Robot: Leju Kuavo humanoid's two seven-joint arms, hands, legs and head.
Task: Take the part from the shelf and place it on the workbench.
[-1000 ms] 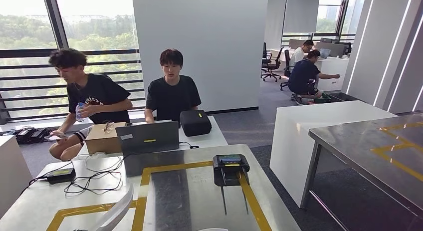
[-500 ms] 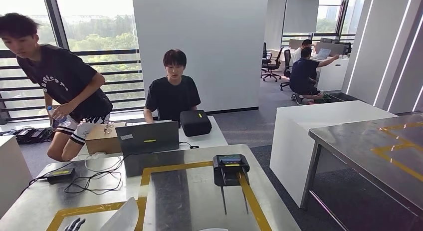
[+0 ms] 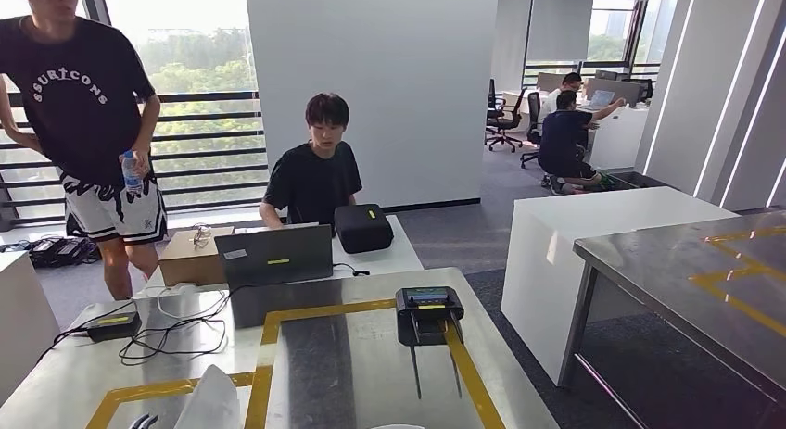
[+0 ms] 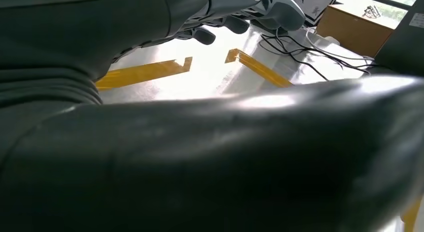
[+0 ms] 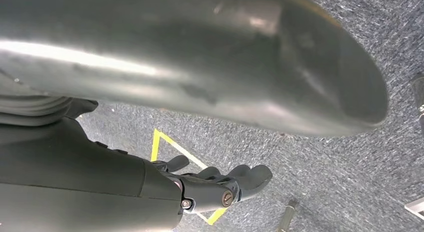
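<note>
My left arm's shell is a pale, curved, shiny piece that stands tilted over the near left corner of the steel workbench (image 3: 371, 373), inside its yellow tape lines. My left hand (image 3: 144, 420) shows just its dark fingers at the shell's left side and holds nothing. In the left wrist view the shell (image 4: 225, 157) is a broad dark blurred mass, with my left hand (image 4: 240, 9) curled beyond it above the bench top (image 4: 210, 76). My right hand (image 5: 220, 184) hangs over grey carpet, fingers apart and holding nothing.
On the bench stand a black device (image 3: 428, 310) with two thin rods, a grey laptop (image 3: 274, 256), and loose cables (image 3: 176, 332). One person (image 3: 320, 170) sits behind the bench and another (image 3: 83, 105) stands at the far left. A second steel table (image 3: 704, 271) is on the right.
My left arm's shell has sunk lower and shifted left near the bench's front corner, and my left hand's fingers have come into sight. The person at the far left has risen from a crouch to standing.
</note>
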